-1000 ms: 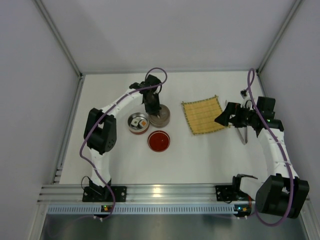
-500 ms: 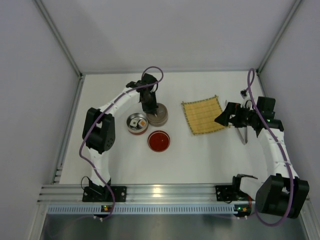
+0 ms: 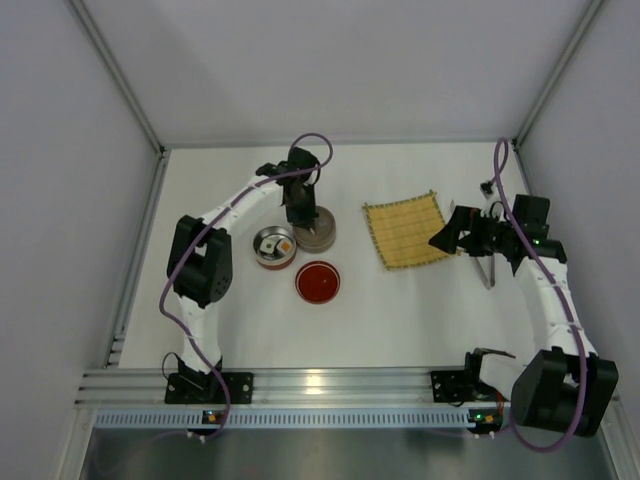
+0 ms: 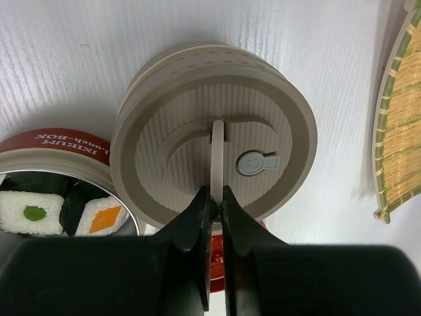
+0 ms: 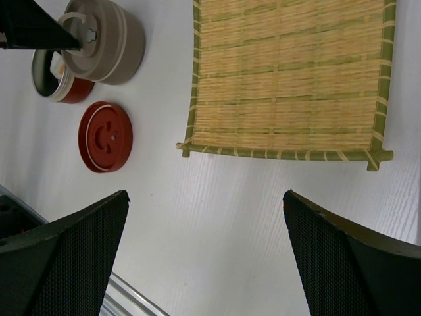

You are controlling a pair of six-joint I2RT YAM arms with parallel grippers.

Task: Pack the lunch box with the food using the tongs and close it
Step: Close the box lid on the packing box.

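Note:
My left gripper (image 4: 216,191) is shut on the upright strap handle (image 4: 218,148) of the round grey lid (image 4: 214,131), which overlaps the right rim of the lunch box (image 4: 62,141). The open lunch box (image 3: 273,247) holds the food: one sushi piece with an orange centre (image 4: 102,219) and one with a green centre (image 4: 26,212). The tongs (image 3: 486,273) lie on the table at the right, just beside my right arm. Left of them, my right gripper (image 3: 447,238) hangs open and empty by the mat's right edge, with its jaws wide apart in the right wrist view (image 5: 205,195).
A yellow bamboo mat (image 3: 405,231) lies between the two arms with nothing on it. A round red lid (image 3: 318,281) rests on the table in front of the lunch box. White walls enclose the table on three sides.
The left gripper and the grey lid have barely moved. The right arm has not moved.

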